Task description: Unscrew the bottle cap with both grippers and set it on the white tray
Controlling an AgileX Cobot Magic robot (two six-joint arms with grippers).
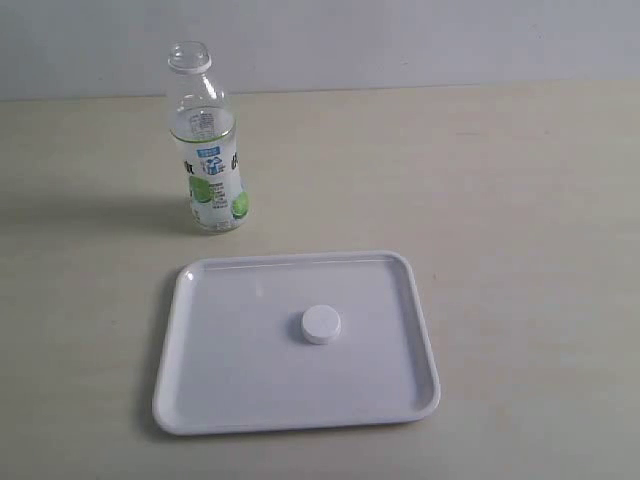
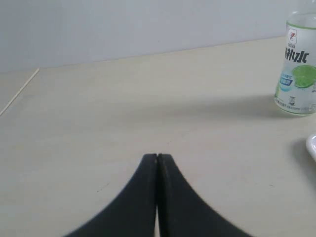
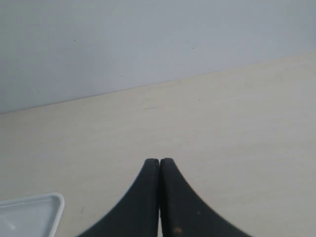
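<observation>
The left gripper (image 2: pixel 157 157) is matte black, its slim rounded tips flaring into broad curved bases; the right gripper (image 3: pixel 159 161) looks identical.

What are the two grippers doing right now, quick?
Left gripper: shut, holding nothing.
Right gripper: shut, holding nothing.

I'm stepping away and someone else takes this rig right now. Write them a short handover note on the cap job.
The left gripper is shut and empty; the right gripper is shut and empty. Neither shows in the exterior view.
The bottle stands upright on the table, neck open, beyond the white tray.
The bottle cap lies near the tray's middle.
Done: cap unscrewed and placed. Left: nothing that I can see.
</observation>
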